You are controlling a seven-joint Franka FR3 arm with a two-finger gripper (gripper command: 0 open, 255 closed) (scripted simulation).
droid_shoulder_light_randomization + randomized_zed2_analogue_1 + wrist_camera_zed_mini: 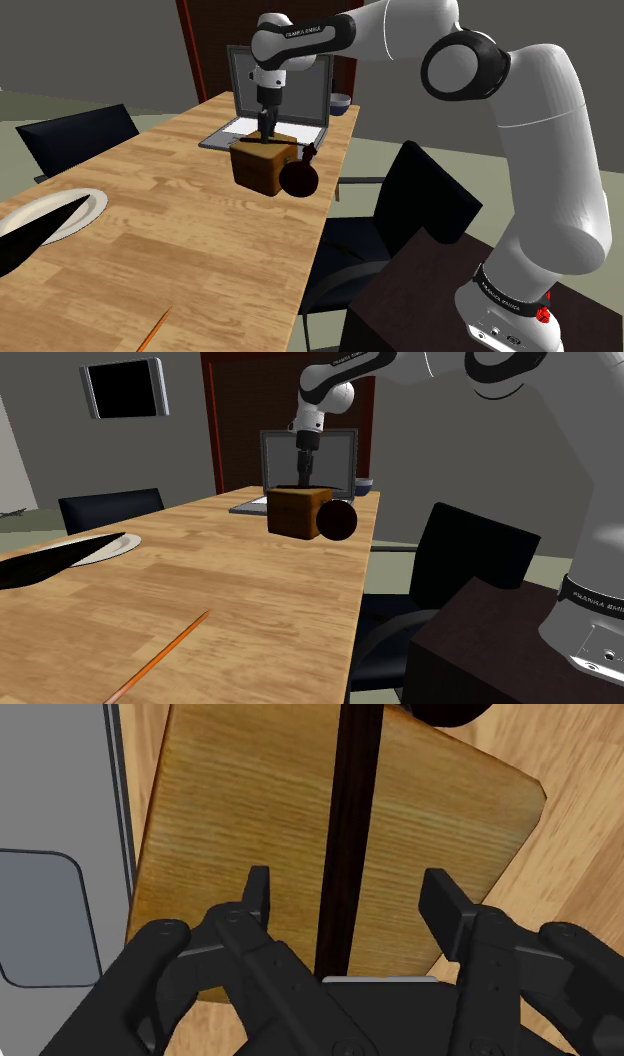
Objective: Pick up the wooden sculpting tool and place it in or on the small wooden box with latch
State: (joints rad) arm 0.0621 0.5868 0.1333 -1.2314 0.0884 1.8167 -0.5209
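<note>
- Sculpting tool (350,824), a thin dark stick, lies along the flat lid of the wooden box (230,814). In the shoulder view this is at the upper middle of the frame, just in front of the open laptop (280,80).
- The gripper (350,899) hangs straight over it, jaws wide. One finger stands on each side of the stick and neither touches it, so nothing is clasped.
- Judged from this, the placing looks done and the risk lies in the retreat. If the hand tilts or drifts sideways as it lifts, a fingertip (258,894) could nudge the stick.
- A round stick on a smooth lid with no rim would likely roll. It could drop to the table (200,240) or land on the laptop's keyboard.
- The dark round object (298,178) touches the box's side. A knock to the box could shift both.
- A stray closing of the jaws would pick the stick up again.
</note>
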